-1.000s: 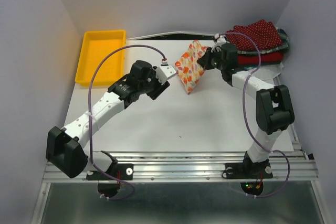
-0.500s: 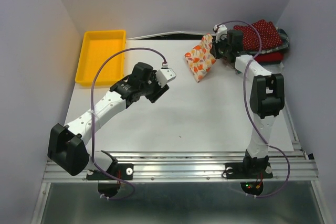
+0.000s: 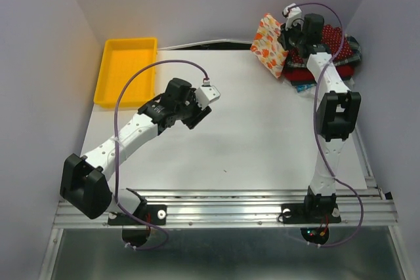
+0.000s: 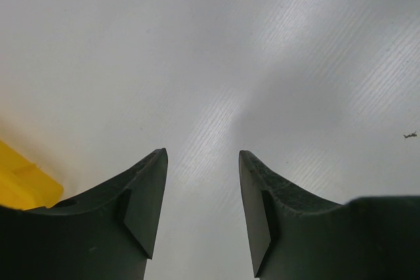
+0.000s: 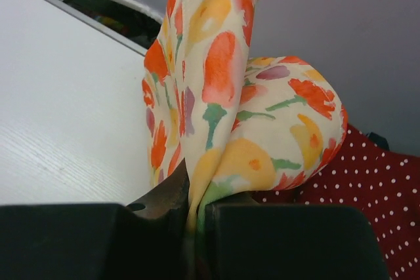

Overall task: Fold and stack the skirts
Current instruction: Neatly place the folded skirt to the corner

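Currently your right pincer (image 5: 197, 213) clamps the folded cream, orange-blotched cloth skirt (image 5: 216, 96) near the dark red, white-dotted skirt (image 5: 374, 195). Dropped early, it may unfold. Your left pincer (image 4: 202, 208) gapes empty.

Open passage is left across the surface (image 3: 262, 142) between the left arm (image 3: 131, 134) and right arm (image 3: 335, 116); far corners are blocked by a yellow tray (image 3: 125, 70) and by stacked skirts (image 3: 341, 47), a cream skirt (image 3: 269, 47) held just beside them.
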